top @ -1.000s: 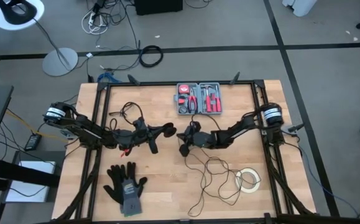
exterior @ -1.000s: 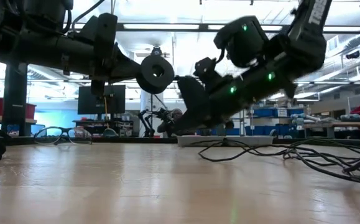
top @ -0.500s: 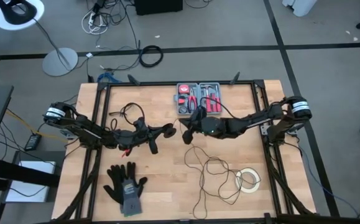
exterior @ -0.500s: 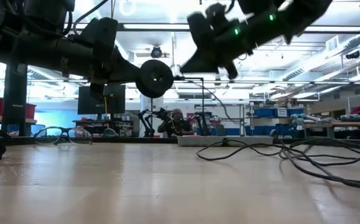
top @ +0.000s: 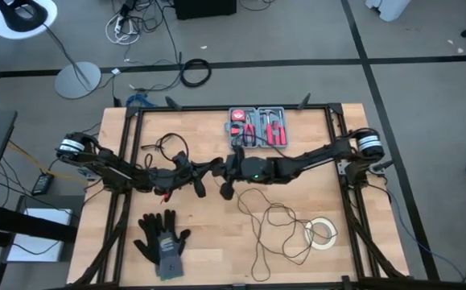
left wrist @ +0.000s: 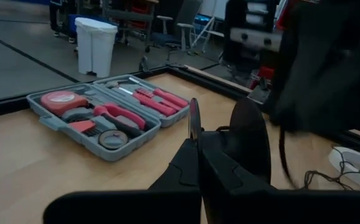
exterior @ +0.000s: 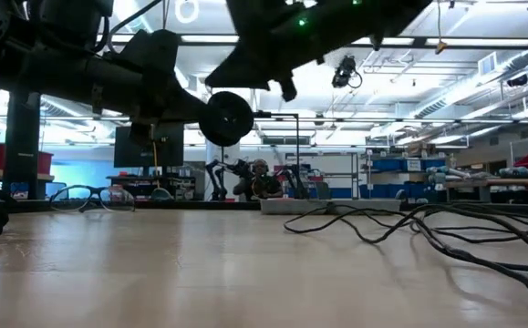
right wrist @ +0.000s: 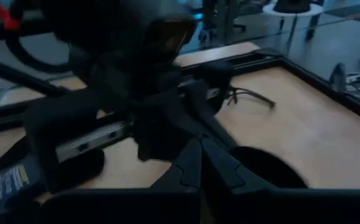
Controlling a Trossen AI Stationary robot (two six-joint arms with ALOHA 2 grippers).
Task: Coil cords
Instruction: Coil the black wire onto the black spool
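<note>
Reference landmark: the tool case [top: 259, 127].

1. Cord [top: 274, 229]: loose loops on the counter [top: 208, 242], well on the near side of the case, beside the tape roll [top: 322, 234]. One strand rises toward the hands.
2. Left hand [top: 208, 166]: fingers closed, empty, above the counter.
3. Right hand [top: 231, 165]: fingers closed, just beside the left hand.

Hazard: the hands sit very close; further convergence could cause collision. The slack strand could snag or tangle.
</note>
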